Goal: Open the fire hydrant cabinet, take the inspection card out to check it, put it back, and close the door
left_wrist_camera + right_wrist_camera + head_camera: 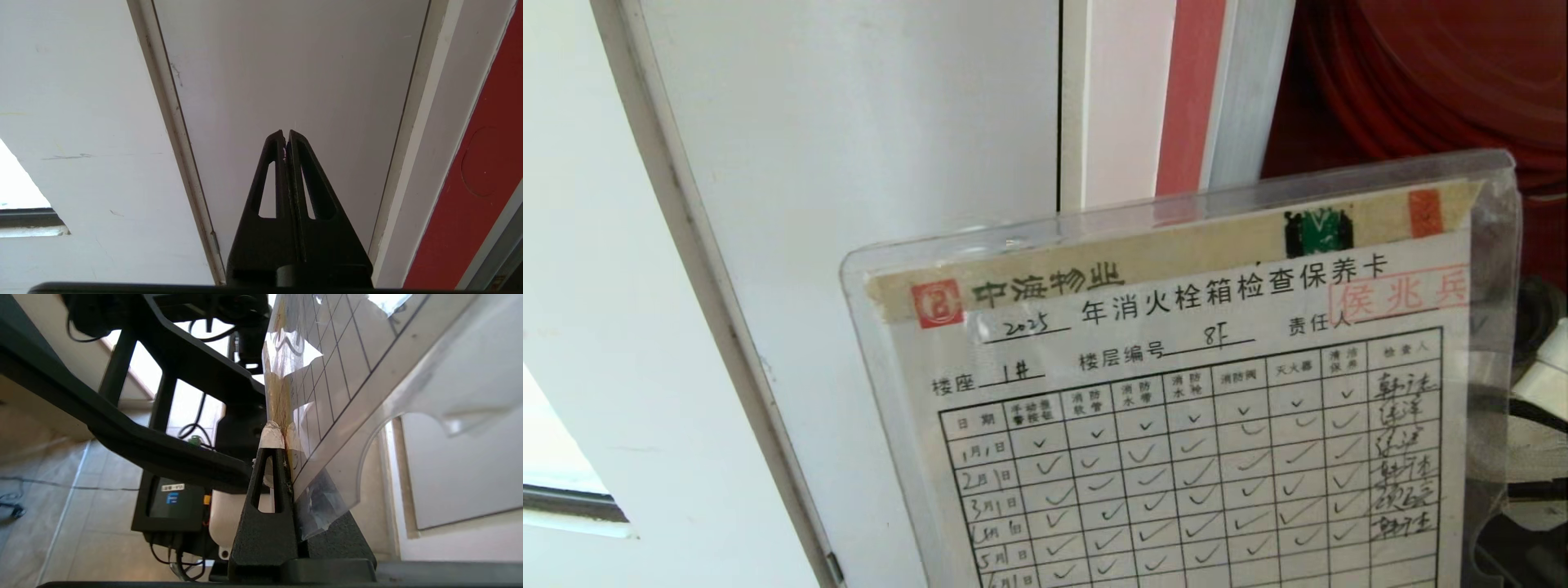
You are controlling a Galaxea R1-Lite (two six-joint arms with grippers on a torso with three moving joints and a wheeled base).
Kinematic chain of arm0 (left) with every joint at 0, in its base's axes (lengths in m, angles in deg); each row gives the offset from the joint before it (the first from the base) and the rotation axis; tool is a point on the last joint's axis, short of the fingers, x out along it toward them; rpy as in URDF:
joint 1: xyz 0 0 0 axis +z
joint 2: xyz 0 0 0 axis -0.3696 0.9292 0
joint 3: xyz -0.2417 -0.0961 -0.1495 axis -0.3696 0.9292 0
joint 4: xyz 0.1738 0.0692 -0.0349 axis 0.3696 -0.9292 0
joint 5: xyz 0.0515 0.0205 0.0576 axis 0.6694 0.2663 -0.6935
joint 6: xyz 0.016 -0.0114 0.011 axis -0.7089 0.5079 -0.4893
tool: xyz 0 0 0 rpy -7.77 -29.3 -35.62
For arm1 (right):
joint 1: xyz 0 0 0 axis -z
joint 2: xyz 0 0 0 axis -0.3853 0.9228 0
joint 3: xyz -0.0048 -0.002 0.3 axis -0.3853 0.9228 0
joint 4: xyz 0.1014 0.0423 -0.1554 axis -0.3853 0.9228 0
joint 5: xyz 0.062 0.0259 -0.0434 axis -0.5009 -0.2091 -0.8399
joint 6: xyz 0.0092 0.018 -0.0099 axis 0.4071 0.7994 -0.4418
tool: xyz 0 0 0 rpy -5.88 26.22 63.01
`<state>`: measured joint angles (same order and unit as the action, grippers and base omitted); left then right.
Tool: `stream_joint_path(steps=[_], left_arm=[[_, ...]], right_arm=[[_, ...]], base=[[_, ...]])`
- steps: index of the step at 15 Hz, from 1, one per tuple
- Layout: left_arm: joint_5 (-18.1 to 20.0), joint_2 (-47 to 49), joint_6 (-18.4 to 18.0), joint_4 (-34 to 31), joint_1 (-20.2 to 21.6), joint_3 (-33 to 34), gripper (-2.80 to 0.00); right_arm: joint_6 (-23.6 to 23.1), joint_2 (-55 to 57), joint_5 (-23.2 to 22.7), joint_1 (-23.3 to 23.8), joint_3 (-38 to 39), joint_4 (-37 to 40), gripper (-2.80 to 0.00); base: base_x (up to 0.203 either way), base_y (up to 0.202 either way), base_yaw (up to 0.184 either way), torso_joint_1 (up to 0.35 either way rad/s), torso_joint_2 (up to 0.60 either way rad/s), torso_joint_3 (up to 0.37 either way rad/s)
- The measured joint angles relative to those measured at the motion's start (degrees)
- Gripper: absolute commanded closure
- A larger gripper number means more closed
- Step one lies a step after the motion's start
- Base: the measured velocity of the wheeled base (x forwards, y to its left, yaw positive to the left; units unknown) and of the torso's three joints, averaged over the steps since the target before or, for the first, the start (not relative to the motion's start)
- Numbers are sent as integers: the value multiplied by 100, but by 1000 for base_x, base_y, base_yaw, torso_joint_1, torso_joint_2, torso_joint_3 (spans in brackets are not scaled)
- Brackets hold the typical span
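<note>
The inspection card (1176, 392), a white form with a grid of ticks and a red stamp in a clear plastic sleeve, fills the lower right of the head view, held up close and slightly tilted. My right gripper (286, 433) is shut on the card's (339, 375) lower edge; it is below the head view. Behind the card stands the fire hydrant cabinet with its silver frame (1245, 90) and red hose reel (1437, 73). The door is out of view. My left gripper (286, 132) is shut on nothing and points at a plain panel.
A grey-white panel door (849, 163) is left of the cabinet, also facing the left wrist as the panel (286, 61). White rolled hose (1543, 384) shows at the right edge. The right wrist view shows my own black frame (163, 449) and tiled floor (49, 506).
</note>
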<state>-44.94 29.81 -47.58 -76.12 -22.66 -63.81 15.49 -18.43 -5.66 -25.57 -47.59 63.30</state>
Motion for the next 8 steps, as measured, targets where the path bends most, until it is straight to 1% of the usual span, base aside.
stream_joint_path(steps=[2,5,8], left_arm=[[-2,0,-5,1,0,0,0],[0,0,-2,1,0,0,0],[-2,0,-2,1,0,0,0]], right_arm=[[63,-174,21,111,98,18,0],[511,-464,87,253,221,9,0],[891,-681,234,591,365,-3,0]], base=[[0,0,0,0,0,0],[0,0,0,0,0,0],[0,0,0,0,0,0]])
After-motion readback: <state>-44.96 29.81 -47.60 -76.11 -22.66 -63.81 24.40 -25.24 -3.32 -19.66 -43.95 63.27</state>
